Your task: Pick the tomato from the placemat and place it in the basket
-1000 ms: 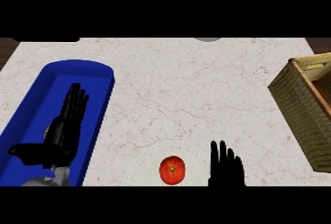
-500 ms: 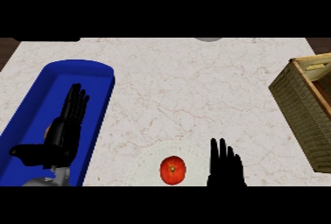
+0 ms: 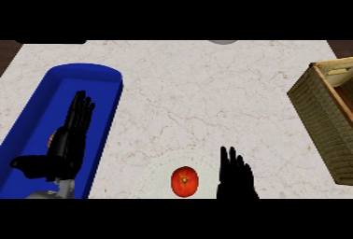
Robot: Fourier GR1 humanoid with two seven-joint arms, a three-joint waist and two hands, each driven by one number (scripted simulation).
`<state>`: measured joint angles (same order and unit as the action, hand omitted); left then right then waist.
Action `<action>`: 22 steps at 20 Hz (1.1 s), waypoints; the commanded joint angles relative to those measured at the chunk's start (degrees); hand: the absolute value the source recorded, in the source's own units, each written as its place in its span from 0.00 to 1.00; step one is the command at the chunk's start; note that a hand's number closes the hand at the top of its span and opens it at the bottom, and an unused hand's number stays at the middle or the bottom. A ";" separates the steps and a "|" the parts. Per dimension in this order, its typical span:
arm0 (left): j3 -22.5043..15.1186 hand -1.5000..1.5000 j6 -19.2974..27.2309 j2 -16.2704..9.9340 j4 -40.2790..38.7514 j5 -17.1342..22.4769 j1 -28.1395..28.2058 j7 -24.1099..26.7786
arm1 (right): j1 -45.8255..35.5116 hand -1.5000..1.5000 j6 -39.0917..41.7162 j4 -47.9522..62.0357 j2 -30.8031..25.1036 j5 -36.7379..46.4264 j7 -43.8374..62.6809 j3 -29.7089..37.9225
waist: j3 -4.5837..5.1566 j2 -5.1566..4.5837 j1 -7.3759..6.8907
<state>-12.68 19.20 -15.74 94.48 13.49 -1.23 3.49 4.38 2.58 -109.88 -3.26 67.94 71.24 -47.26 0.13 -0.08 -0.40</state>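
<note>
A pale marble counter (image 3: 200, 93) carries a blue tray (image 3: 103, 79) at left, a wicker basket (image 3: 321, 112) at right, and a red tomato (image 3: 184, 181) on a faint placemat (image 3: 155, 168) near the front edge.

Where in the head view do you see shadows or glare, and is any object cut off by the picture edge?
Head view: light is even, with no glare on the counter; the tomato shows a small bright highlight; the blue tray looks darker inside its rim; the basket is cut off at the right edge; the right hand is flat black, without visible detail.
</note>
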 commanded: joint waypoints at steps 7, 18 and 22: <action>0.46 0.50 -0.61 0.11 0.49 -0.42 -0.39 -0.04 | -2.92 0.00 -0.57 2.78 3.16 -2.68 13.97 -0.31 | 0.01 0.02 -0.11; 1.21 0.50 -1.12 0.20 1.04 -0.57 -1.34 -1.83 | -6.03 0.00 -7.15 11.64 3.20 -5.94 13.97 -0.10 | -0.10 0.03 -0.10; 1.31 0.50 -1.70 0.80 -1.54 -1.02 -0.93 0.15 | -7.29 0.00 -8.78 11.64 3.20 -7.15 13.97 -0.89 | -0.04 0.01 0.01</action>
<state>-11.47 17.99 -15.06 94.14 13.00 -2.33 2.46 -0.85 -3.10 -98.59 -1.18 61.91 71.34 -46.72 0.06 -0.09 -0.46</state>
